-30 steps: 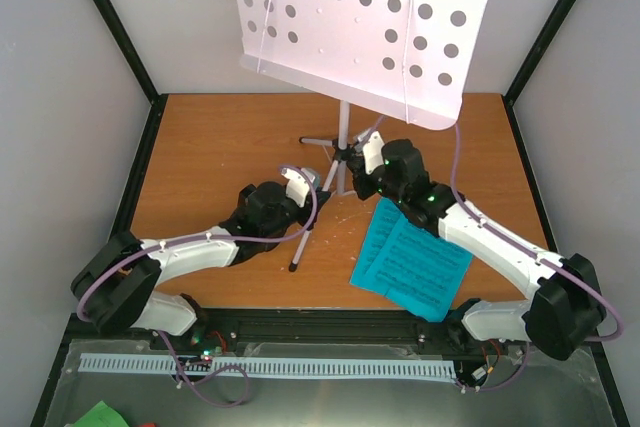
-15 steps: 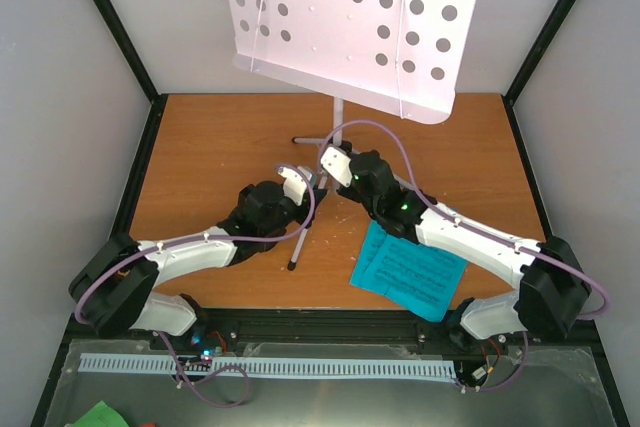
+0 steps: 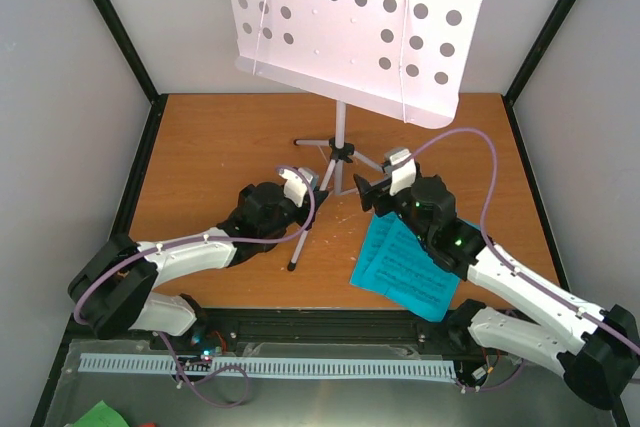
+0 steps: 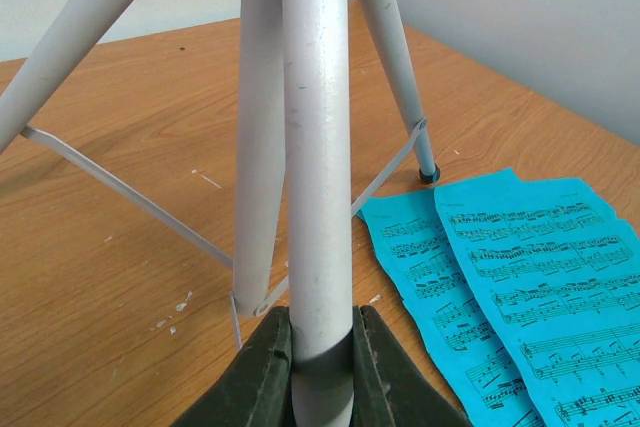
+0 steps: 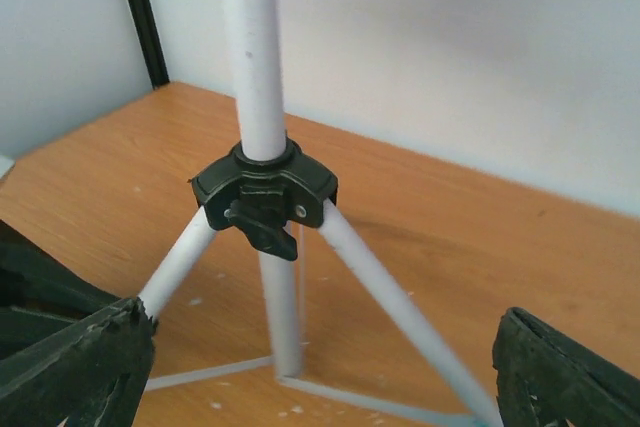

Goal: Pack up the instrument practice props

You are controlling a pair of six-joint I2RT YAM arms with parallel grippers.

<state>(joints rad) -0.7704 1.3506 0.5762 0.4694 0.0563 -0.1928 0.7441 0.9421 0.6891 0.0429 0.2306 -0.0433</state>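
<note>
Left gripper (image 4: 320, 359) is clamping nearly shut on one pale grey tubular leg (image 4: 318, 147) of the grey tripod music stand (image 3: 360, 27). The tube is rising straight up from between its dark pads (image 4: 262, 372). Judged reason: it is bracing the stand so the tall perforated tray is not tipping while the other arm is working.

Right gripper (image 3: 368, 195) is standing wide open and holding nothing. In its wrist view, the black plastic collar (image 5: 265, 197), with its small knob, is sitting ahead of and between the spread fingers, touching neither. Judged reason: it is lining up on the hub, where the legs are likely released for folding.

Cyan sheet-music pages (image 3: 412, 269) are lying flat on the brown wooden table (image 3: 200, 147). They are to the right of the left gripper, near one leg's foot, and partly under the right arm behind its gripper.

No metronome is showing in any view.

Folding is judged not yet begun, as the legs are splayed.
</note>
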